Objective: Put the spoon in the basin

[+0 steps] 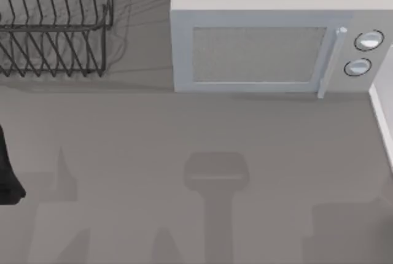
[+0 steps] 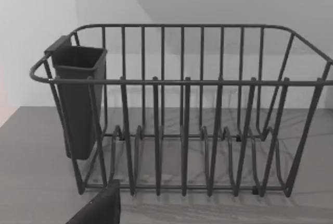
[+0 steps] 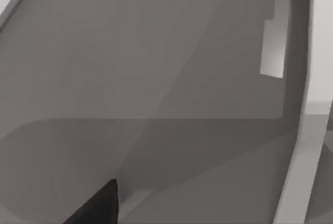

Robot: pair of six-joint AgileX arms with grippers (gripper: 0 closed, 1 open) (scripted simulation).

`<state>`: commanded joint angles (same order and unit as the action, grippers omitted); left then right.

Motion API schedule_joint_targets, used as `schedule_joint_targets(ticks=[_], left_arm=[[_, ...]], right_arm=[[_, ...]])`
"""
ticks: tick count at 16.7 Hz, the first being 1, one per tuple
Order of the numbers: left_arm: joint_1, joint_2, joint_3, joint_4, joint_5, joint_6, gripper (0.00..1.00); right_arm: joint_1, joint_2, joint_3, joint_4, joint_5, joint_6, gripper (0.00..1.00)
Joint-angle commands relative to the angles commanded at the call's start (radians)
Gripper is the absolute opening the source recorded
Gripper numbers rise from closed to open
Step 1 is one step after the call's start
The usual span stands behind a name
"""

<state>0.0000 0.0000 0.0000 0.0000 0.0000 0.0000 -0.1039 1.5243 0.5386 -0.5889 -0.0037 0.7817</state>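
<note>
Our right end effector (image 3: 99, 206) looks down into what seems the basin (image 3: 294, 151), so the other arm is nearer the dish rack. The left end effector (image 2: 99, 208) faces the dish rack (image 2: 182, 82). Whether either is open or closed, we cannot tell.

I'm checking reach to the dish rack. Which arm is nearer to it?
Left. The left arm sits at the table's left edge, just in front of the dish rack, its wrist view facing it. The right pincer hangs over what looks like the basin.
</note>
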Motion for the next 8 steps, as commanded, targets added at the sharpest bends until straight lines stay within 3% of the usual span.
schedule_joint_targets(ticks=[8], left_arm=[[0.0,0.0,0.0,0.0,0.0,0.0,1.0]], right_arm=[[0.005,-0.108,0.138,-0.219,0.019,-0.006,0.0]])
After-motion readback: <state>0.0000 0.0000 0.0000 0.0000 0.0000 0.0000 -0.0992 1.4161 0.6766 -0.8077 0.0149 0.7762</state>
